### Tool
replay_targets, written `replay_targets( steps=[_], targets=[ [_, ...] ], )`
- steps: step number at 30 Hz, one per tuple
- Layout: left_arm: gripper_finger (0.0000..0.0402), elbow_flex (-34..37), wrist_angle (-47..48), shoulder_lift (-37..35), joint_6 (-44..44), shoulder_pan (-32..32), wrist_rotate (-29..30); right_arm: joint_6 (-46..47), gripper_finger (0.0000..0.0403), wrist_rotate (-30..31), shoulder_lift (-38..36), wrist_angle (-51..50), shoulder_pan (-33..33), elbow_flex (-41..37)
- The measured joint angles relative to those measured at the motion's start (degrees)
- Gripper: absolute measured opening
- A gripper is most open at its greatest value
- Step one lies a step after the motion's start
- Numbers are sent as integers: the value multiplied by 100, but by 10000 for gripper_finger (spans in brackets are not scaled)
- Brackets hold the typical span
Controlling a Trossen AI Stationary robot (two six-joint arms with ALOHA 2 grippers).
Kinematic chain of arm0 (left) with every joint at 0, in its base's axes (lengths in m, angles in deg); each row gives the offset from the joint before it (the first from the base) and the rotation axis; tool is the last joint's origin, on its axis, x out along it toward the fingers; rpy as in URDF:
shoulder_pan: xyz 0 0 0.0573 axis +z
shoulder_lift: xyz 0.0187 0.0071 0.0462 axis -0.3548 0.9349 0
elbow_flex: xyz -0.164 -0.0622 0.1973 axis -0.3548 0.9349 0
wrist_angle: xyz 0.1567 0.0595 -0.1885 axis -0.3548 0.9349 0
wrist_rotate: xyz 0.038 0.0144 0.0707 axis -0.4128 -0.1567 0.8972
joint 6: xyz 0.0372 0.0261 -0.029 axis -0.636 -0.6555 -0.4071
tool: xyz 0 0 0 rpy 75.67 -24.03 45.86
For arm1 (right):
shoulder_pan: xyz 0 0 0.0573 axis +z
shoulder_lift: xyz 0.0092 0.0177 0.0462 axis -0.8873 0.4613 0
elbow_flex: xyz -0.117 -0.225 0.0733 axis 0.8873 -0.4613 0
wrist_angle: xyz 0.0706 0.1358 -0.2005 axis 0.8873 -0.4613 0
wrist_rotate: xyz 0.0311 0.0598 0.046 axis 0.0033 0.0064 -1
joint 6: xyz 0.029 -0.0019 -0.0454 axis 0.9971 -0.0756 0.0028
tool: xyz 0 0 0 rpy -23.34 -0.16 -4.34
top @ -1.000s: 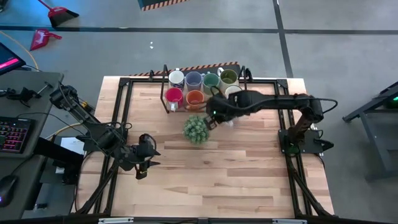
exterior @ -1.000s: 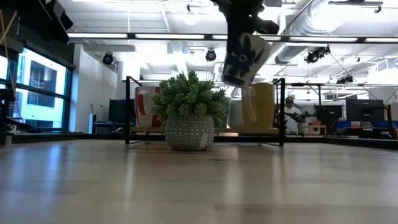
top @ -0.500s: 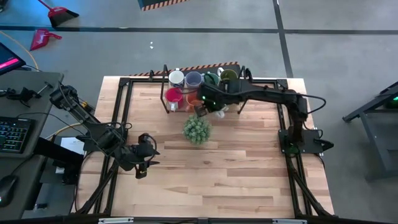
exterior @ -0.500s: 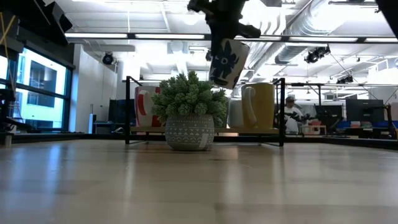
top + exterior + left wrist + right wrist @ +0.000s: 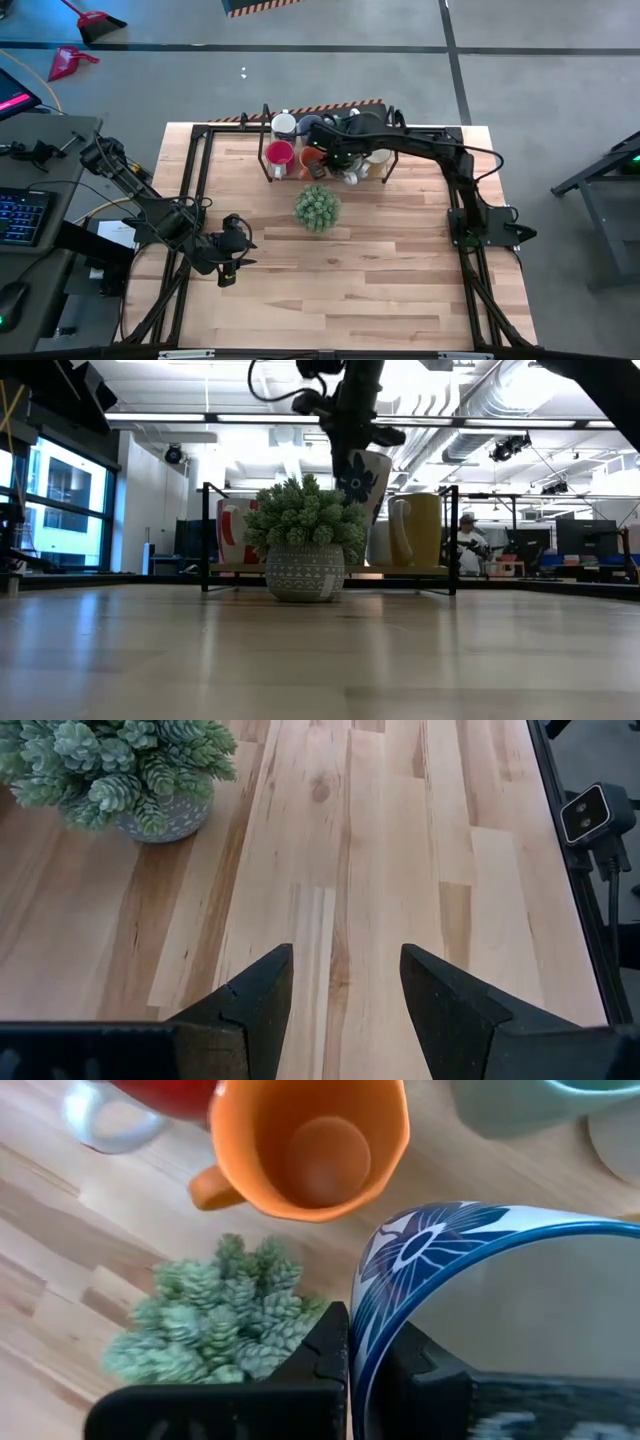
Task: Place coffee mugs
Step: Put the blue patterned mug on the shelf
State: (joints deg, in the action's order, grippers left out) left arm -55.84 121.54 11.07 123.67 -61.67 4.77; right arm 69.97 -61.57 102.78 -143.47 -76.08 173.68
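My right gripper (image 5: 378,1365) is shut on a white mug with a blue flower pattern (image 5: 362,478). It holds the mug over the black tray (image 5: 266,150) at the table's far edge, just behind the plant. In the tray stand a red mug (image 5: 279,153), an orange mug (image 5: 310,1150), a white mug (image 5: 284,125), a pale blue mug (image 5: 311,124) and a cream one (image 5: 378,157). The arm hides the green mugs in the high view. My left gripper (image 5: 340,1010) waits open, low over the table's left near part. My right gripper holds the flowered mug by its rim (image 5: 358,1342), one finger inside the mug and one outside. The fingers come from above. The mug hangs below them, slightly tilted and lifted clear above the tray floor (image 5: 362,478).
A round spiky green plant in a patterned pot (image 5: 316,207) stands just on the near side of the tray, close under the held mug. The tray's black posts (image 5: 205,535) rise at its corners. Bare wood fills the near half of the table (image 5: 350,290).
My right gripper has carried the flowered mug toward the table's left and far edge, from beside the plant to over the tray near the orange mug. It has also lowered the mug, which now hangs more upright than before.
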Motion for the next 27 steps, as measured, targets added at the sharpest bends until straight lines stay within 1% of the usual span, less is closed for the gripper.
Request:
replay_targets(
  steps=[17,27],
  targets=[
    [174,0,-5,0,4,0,0,-425,0,23,486,158,-230,2],
    [174,0,-8,0,4,0,2,-475,0,93,537,193,-355,-4]
  ],
)
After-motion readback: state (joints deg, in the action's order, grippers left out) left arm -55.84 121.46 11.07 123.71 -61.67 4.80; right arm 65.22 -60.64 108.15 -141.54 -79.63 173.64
